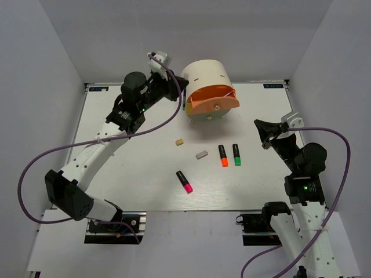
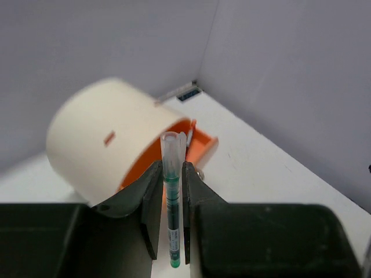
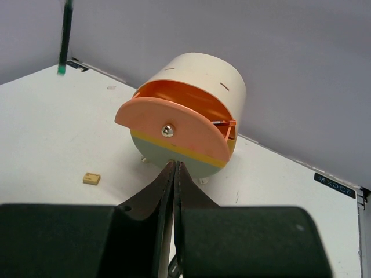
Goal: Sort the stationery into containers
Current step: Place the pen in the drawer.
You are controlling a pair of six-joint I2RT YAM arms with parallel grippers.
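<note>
My left gripper [image 2: 171, 168] is shut on a thin green pen [image 2: 171, 197], held upright in the air just left of the cream organiser [image 1: 206, 78]. The same pen [image 3: 65, 35] shows at the top left of the right wrist view. The organiser's salmon-orange top drawer [image 3: 168, 124] is pulled open; the yellow and grey-green drawers below it are closed. My right gripper [image 3: 175, 165] is shut and empty, off to the right of the organiser [image 3: 203, 75] and pointing at it. On the table lie pink [image 1: 185, 181], orange [image 1: 223, 155] and green [image 1: 236, 154] highlighters, a tan eraser [image 1: 180, 141] and a grey eraser [image 1: 202, 154].
Grey walls close in the table on three sides. The organiser [image 2: 110, 139] stands at the back centre. The left arm's purple cable [image 1: 156, 124] loops over the left part of the table.
</note>
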